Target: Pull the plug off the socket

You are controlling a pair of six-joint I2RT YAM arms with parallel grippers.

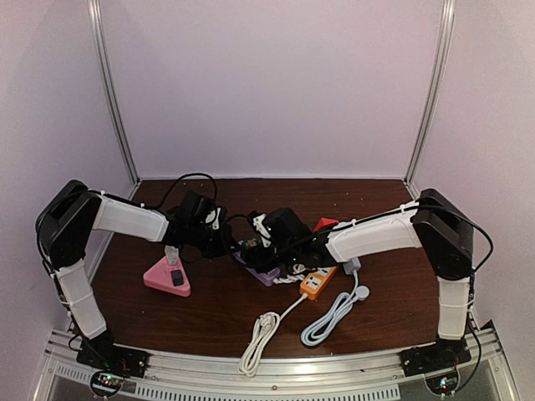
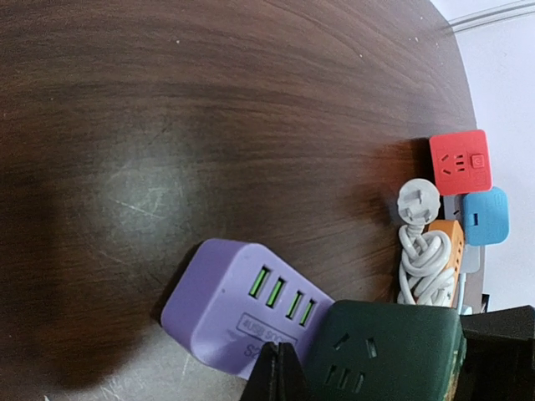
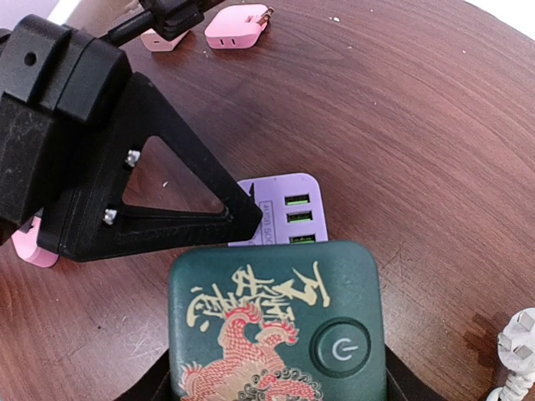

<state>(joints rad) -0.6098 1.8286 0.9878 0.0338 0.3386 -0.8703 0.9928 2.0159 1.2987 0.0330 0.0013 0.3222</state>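
A dark green cube socket (image 3: 276, 326) with a red and gold dragon and a power button sits against a purple USB block (image 3: 280, 205) with green ports. My right gripper (image 3: 272, 388) is shut on the green cube, one finger at each side. My left gripper (image 2: 282, 368) is shut, and its joined fingertips (image 3: 251, 209) rest on the purple block's (image 2: 234, 301) labelled face, next to the green cube (image 2: 384, 351). In the top view both grippers meet at mid-table over the purple block (image 1: 263, 274). Where the two blocks join is hidden.
A pink triangular socket (image 1: 169, 277) lies front left. An orange power strip (image 1: 318, 282), a white coiled cable (image 1: 259, 334) and a pale blue cable (image 1: 334, 313) lie in front. Red (image 2: 460, 163) and blue (image 2: 485, 215) cubes and a white plug (image 2: 415, 200) sit to the right.
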